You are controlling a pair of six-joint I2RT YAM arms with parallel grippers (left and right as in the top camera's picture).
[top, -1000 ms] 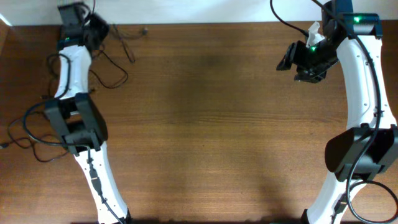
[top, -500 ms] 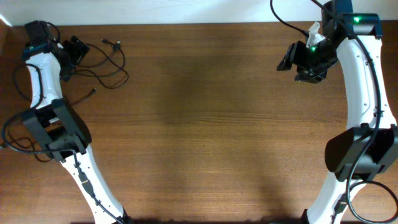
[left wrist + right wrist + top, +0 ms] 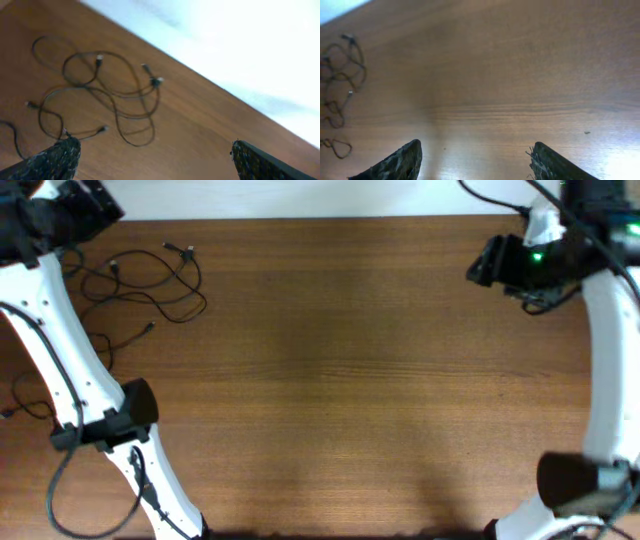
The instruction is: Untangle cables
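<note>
Overhead, thin black flexible cables [image 3: 150, 280] lay tangled at ten o'clock: likely light and limp, best pinched near a plug. Left gripper [image 3: 152, 161] and right gripper [image 3: 475, 157] gaped empty.

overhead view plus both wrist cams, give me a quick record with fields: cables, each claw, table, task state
task item: thin black cables with small plug ends, in overlapping loops at the far-left corner of the table
left claw: open wide, empty, near the cables, not touching them
right claw: open, empty, over bare wood on the right side, far from the cables
surface: brown wood-grain tabletop
task state: cables lie loose, crossing one another, not yet separated
</note>
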